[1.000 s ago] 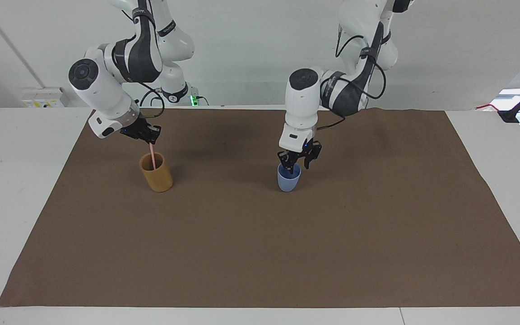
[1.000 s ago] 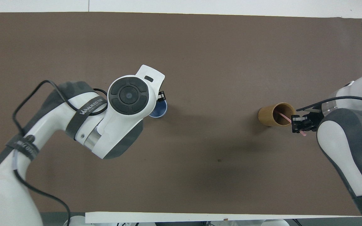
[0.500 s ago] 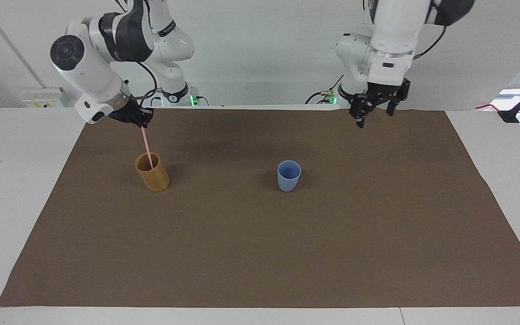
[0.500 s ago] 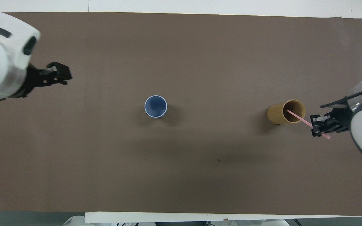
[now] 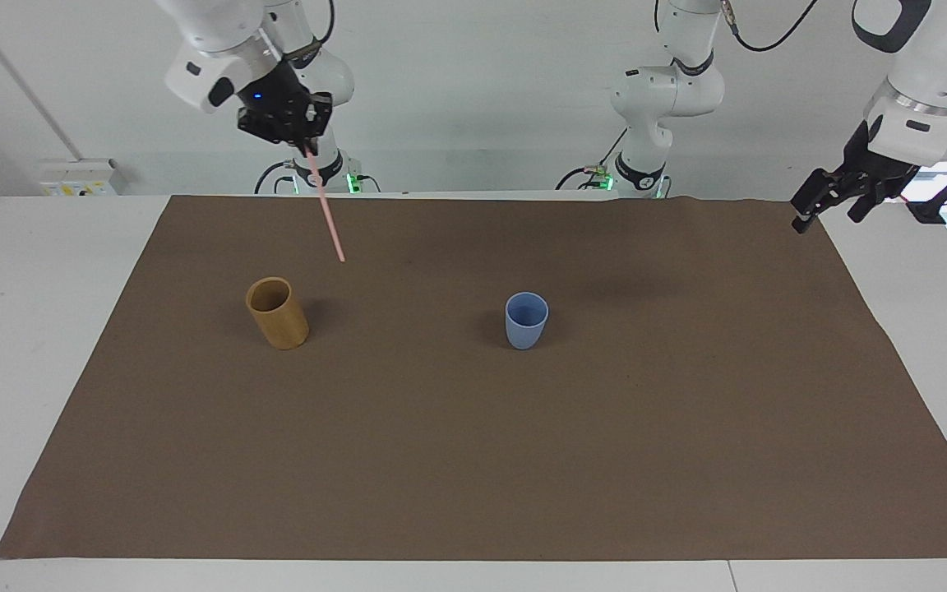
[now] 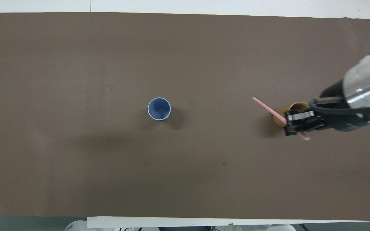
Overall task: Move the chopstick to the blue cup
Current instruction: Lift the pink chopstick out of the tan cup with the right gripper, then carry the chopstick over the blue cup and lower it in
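So the right gripper (image 5: 307, 146) is way up in the air over the tan cup's end of the mat, fingers pinched tight on the top end of the pink chopstick (image 5: 329, 215). The stick hangs down at a slant and its lower tip is clear of everything, not touching the cup or the mat. From above, the gripper (image 6: 290, 125) sits right over the tan cup (image 6: 295, 107) and partly covers it, with the chopstick (image 6: 265, 106) poking out toward the middle of the table. The tan cup (image 5: 277, 313) stands upright on the brown mat (image 5: 473, 460) toward the right arm's end. The blue cup (image 5: 526, 320) stands upright near the middle of the mat, well apart from the tan one, and it's got nothing in it as seen from overhead (image 6: 159, 108). The left gripper (image 5: 820, 201) is holding nothing, fingers spread wide, raised over the edge of the mat at the left arm's end of the table.
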`<state>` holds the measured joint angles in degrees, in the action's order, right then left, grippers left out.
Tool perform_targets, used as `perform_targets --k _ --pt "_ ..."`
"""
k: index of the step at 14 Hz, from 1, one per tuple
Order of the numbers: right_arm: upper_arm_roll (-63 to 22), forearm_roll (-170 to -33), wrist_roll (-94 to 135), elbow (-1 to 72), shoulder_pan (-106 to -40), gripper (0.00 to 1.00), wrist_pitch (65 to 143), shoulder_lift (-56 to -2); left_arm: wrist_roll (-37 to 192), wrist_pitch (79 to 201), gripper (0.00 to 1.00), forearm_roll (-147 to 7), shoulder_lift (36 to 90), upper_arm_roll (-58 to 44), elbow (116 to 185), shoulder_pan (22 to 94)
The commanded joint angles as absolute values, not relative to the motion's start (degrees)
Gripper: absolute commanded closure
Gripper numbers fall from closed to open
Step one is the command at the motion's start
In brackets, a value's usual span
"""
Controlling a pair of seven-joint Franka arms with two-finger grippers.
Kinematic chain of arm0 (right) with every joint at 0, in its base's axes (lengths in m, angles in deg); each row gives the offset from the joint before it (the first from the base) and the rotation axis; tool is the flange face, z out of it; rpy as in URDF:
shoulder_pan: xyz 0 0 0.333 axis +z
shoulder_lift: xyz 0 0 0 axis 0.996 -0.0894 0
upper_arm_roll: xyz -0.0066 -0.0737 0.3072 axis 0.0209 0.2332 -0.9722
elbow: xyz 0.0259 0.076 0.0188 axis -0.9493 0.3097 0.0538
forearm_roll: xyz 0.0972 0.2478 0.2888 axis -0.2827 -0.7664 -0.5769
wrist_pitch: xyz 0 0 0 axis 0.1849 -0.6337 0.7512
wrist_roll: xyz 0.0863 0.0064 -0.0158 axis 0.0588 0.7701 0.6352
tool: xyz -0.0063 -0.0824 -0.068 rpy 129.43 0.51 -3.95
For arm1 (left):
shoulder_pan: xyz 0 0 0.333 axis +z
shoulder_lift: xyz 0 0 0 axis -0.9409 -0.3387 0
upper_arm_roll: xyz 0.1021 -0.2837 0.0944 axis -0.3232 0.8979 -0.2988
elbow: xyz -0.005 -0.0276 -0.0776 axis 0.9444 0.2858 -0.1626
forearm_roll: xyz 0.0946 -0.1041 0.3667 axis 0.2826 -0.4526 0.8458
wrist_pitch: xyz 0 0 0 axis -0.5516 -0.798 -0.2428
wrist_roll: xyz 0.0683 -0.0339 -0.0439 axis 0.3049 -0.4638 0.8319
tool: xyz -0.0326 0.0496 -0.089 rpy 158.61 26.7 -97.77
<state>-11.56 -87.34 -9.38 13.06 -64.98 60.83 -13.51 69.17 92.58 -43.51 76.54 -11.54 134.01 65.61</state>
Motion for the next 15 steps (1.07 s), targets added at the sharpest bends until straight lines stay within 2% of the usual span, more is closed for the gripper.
perform_targets --k 1,3,5,8,12,15 --pt "-11.7 -92.4 -22.5 10.7 -56.3 1.00 67.5 -18.7 69.1 91.5 0.00 -43.8 77.3 -11.2 134.8 65.5" --pt "-11.8 -93.6 -29.1 10.8 -49.7 1.00 74.7 -22.7 69.1 91.8 0.00 -43.8 77.3 -11.3 134.8 66.0" --pt "-11.8 -93.5 -33.0 11.7 -46.3 1.00 78.9 -24.7 69.1 91.6 0.00 -43.8 77.3 -11.3 134.8 66.1" --pt "-11.8 -93.2 -32.9 17.2 -45.8 1.00 81.6 -23.7 69.1 91.6 0.00 -43.8 77.3 -11.2 134.8 66.0" --pt "-11.9 -93.2 -32.8 23.1 -44.8 1.00 90.0 -24.0 69.1 91.6 0.00 -43.8 77.3 -11.2 134.8 66.1" --pt "-11.9 -93.2 -32.6 25.4 -44.8 1.00 89.9 -23.4 69.1 91.7 0.00 -43.8 77.3 -11.2 134.8 66.0"
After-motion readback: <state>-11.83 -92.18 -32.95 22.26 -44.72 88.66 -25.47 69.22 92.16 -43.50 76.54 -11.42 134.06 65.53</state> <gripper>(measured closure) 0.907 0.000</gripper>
